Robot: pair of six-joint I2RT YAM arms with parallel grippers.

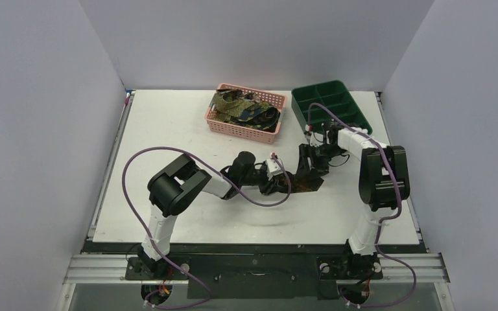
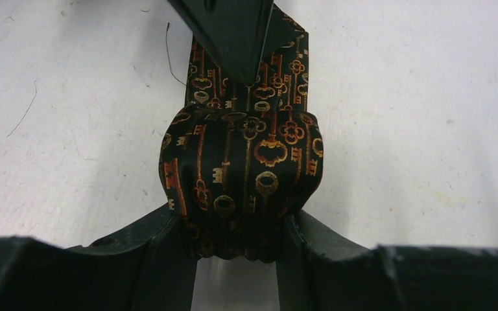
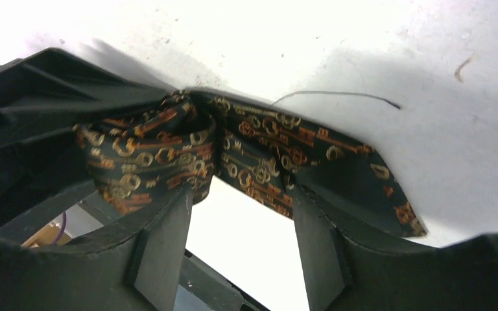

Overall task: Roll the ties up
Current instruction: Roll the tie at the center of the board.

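Note:
A dark tie with an orange and gold key pattern (image 1: 303, 184) lies on the white table between both grippers. My left gripper (image 1: 277, 183) is shut on the rolled end of the tie (image 2: 240, 162), which bulges between its fingers (image 2: 168, 243). The flat tail (image 2: 292, 58) runs away from the roll. My right gripper (image 1: 309, 166) is open, with its fingertips (image 3: 301, 201) just above the tail (image 3: 279, 155) right beside the roll (image 3: 142, 155). Its jaws stand wide apart, with bare table showing between them. Several more ties (image 1: 240, 107) lie piled in the basket.
The pink mesh basket (image 1: 245, 127) stands at the back centre. The dark green compartment tray (image 1: 329, 103) is to its right, close behind the right arm. A purple cable (image 1: 168, 155) loops over the left arm. Grey walls enclose the table.

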